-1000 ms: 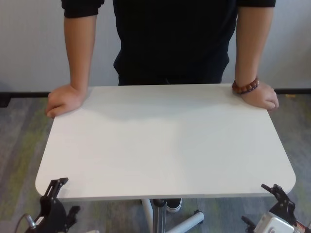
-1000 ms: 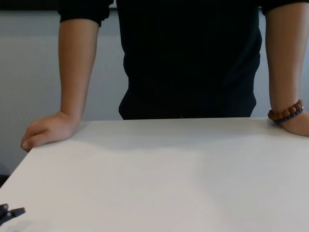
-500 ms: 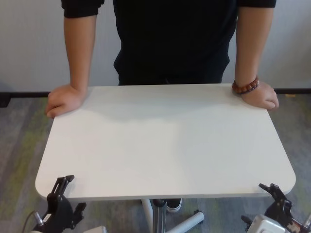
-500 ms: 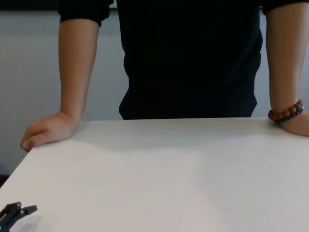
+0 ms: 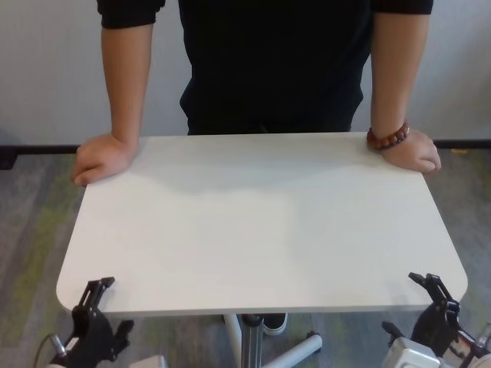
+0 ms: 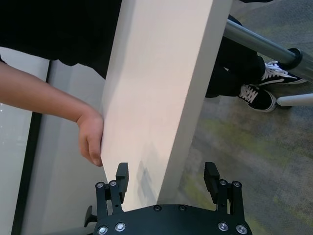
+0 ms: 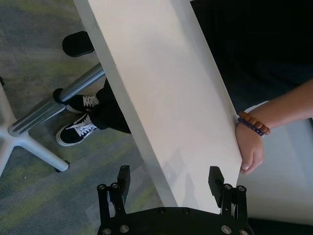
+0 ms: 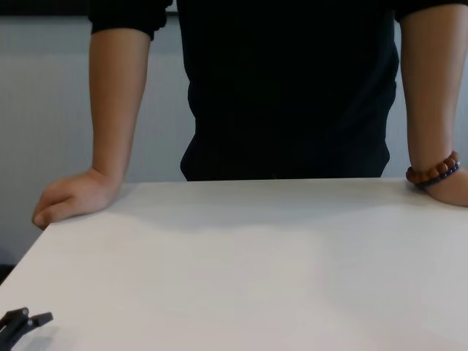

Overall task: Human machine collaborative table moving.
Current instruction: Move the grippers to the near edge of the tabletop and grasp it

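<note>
Worktop: white rectangular worktop (image 5: 261, 222) with rounded corners, standing on carpet between the person and the robot, on a grey metal leg (image 5: 250, 341).
Person: person in a black shirt (image 5: 272, 61) at the far long edge, one hand (image 5: 100, 157) on the far corner on the robot's left, the other hand (image 5: 414, 153) on the far corner on the robot's right.
Bracelet: brown beaded bracelet (image 5: 387, 136) on the wrist at the robot's right.
Left tool: black left tool (image 6: 168, 177) at the near left corner, fingers apart, one above and one below the worktop's edge, not clamped on it.
Right tool: black right tool (image 7: 170, 178) at the near right corner, fingers apart, straddling the edge the same way.
Shoes: black and white shoes (image 7: 78, 120) on the carpet under the worktop.
Floor: grey and green carpet (image 5: 31, 238).
</note>
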{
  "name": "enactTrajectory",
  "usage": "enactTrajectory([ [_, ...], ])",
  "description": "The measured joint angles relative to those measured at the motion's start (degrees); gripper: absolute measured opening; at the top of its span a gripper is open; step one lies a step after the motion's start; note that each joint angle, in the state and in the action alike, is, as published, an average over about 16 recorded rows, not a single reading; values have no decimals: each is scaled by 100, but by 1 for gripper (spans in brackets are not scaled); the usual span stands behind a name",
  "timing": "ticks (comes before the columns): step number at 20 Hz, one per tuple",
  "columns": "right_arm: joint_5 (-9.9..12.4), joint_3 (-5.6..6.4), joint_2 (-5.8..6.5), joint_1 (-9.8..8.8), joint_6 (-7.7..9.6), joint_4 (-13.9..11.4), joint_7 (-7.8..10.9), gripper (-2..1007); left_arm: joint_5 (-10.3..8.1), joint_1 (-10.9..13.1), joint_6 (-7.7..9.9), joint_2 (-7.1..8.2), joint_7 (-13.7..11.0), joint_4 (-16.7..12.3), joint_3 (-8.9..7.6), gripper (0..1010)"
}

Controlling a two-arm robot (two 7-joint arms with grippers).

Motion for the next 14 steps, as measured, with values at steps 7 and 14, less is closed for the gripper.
enactTrajectory([
  [7, -321, -41, -152, 136, 18, 161, -41, 1005, 83, -2, -60, -148, 108, 55, -85, 1001],
  [14, -521, -55, -287, 251, 55, 286, 9, 1005, 198, -52, -109, -330, 166, 173, -121, 1001],
])
